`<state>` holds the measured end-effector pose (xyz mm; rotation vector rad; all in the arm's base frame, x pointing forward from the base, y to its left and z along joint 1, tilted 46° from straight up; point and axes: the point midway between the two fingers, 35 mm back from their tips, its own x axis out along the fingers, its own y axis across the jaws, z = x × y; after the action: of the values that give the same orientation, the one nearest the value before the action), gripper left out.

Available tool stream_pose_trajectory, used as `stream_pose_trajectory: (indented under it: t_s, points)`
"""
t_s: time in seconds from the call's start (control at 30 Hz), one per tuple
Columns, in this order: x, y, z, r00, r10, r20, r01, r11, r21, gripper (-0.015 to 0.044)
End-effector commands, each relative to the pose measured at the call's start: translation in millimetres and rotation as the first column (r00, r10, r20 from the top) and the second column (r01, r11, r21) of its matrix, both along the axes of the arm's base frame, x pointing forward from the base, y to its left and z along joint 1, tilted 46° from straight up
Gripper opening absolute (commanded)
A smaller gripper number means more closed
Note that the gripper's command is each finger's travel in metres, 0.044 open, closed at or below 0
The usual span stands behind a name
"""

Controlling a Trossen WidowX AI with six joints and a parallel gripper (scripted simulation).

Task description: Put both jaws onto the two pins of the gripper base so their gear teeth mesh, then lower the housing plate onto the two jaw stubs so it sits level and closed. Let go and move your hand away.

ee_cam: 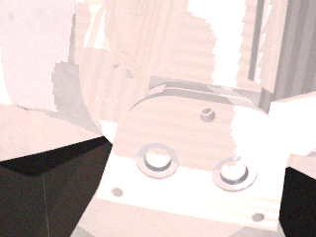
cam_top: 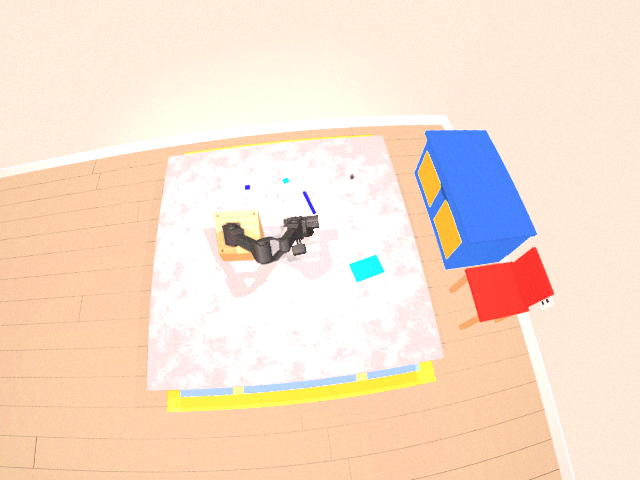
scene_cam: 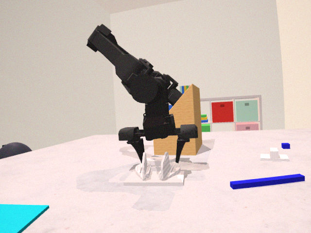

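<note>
The white gripper base (scene_cam: 153, 183) lies flat on the table. Two ribbed white jaws, the left jaw (scene_cam: 144, 166) and the right jaw (scene_cam: 164, 166), stand on it side by side; their gear teeth are not clear. My gripper (scene_cam: 159, 161) (ee_cam: 190, 157) points down, shut on the housing plate (ee_cam: 168, 128), with one black finger at each side. The plate lies over the jaws' rear part. Round white stub ends, the left stub (ee_cam: 158, 158) and the right stub (ee_cam: 233, 171), show in its two ringed holes. How deep the plate sits is unclear.
A blue bar (cam_top: 309, 202) (scene_cam: 267, 181) lies beside the base. A white T-shaped piece (scene_cam: 274, 153) and a small blue block (cam_top: 247, 187) (scene_cam: 285, 145) are farther back. A cyan sheet (cam_top: 367, 268) (scene_cam: 20, 215) lies on the table's other side. The wooden arm mount (cam_top: 241, 254) (scene_cam: 175, 147) stands behind.
</note>
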<state>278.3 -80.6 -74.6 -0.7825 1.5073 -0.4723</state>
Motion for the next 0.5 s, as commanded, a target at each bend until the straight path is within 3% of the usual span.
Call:
stream_pose_trajectory:
  t_s: [0.0, 0.23, 0.33, 0.47]
  points:
    - [0.3, -0.3, -0.3, 1.0, 0.0, 0.001, 0.0, 1.0, 0.001, 0.0351]
    - [0.3, -0.3, -0.3, 1.0, 0.0, 0.001, 0.0, 1.0, 0.001, 0.0351]
    - [0.0, 0.0, 0.0, 1.0, 0.0, 0.0, 0.0, 1.0, 0.0, 0.043]
    - [0.0, 0.0, 0.0, 1.0, 0.0, 0.0, 0.0, 1.0, 0.0, 0.044]
